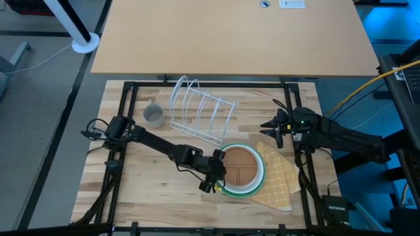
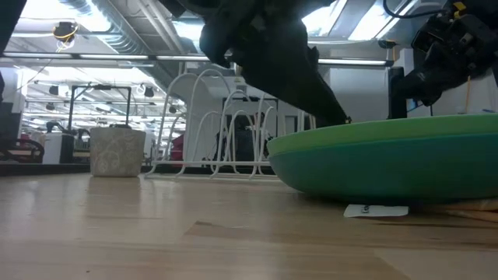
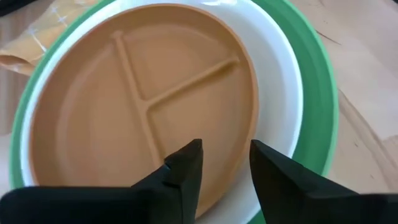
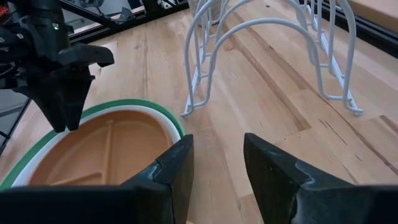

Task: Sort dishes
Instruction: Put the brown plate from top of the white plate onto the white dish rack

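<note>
Here's the pale wooden bench, and at its back the white wire rack stands empty, slots up, surely waiting for plates. Towards the front, the stack: a light green round plate at the bottom, resting partly on the yellow checked cloth, a white-rimmed plate nested inside it, and the brown divided plate on top, so the brown one has to go first. The left gripper is right at the stack's near-left edge, fingers parted and grasping nothing, poised over the brown rim. The right gripper waits behind the stack, beside the rack, fingers released too. Smallest piece, the little grey mug, sits alone left of the rack. The overhead view hides how deep the stack is; the low view shows a teal underside beneath the green rim. The overhead view and both wrist views make that white band plain.
</note>
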Available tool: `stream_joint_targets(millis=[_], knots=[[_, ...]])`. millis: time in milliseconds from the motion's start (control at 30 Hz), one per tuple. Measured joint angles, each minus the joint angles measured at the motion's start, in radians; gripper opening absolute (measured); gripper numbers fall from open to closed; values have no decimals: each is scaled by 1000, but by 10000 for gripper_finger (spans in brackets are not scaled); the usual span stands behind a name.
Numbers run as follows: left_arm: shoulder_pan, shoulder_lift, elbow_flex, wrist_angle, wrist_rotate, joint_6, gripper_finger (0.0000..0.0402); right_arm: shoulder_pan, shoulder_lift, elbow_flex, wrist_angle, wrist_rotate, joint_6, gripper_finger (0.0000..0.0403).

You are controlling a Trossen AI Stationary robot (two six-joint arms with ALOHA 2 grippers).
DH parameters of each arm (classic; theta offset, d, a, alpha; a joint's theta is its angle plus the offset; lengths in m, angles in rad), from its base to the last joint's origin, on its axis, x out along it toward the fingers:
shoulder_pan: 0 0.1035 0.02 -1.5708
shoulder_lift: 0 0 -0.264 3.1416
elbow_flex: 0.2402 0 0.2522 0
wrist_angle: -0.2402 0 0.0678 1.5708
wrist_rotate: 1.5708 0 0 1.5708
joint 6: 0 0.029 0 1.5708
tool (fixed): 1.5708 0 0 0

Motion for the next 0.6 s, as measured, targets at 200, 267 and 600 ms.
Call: stream_joint_targets(millis=[200,267,600], knots=[[8,3,0,-1,21,-9,114,0,0,0,0,0,0,145],[8,3,0,-1,24,-22,114,0,0,0,0,0,0,145],[4,16,0,-7,26,37,113,0,0,0,0,1,0,145]])
